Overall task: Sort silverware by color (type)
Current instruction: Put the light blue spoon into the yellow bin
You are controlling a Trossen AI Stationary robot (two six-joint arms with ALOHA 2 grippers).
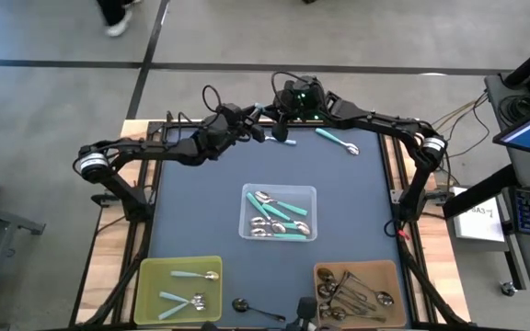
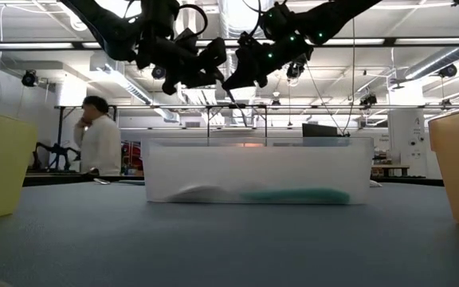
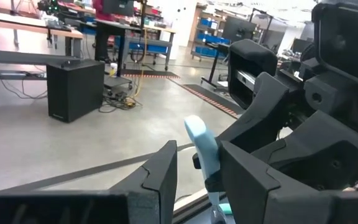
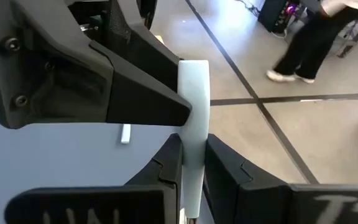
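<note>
Spoons all over the place here. Both arms are raised over the far edge of the surface, meeting in the middle: the right gripper has its fingers clamped on a pale blue spoon, handle sticking out past the tips. The left gripper is right up against it, its fingers parted with that same pale handle standing between them, touching or nearly touching one of them, can't tell which. In the low view the two grippers hang nose to nose well above the clear bin. A teal spoon lies on the surface far right, and another pale one sits just under the grippers. The clear bin in the middle has a pile of mixed spoons, teal and metal. Near left, the yellow bin holds a few pale-handled ones. Near right, the brown bin has the dark/all-metal spoons. One dark spoon lies loose between those two bins at the near edge. There's a person in a white top standing back in the room behind the surface.
</note>
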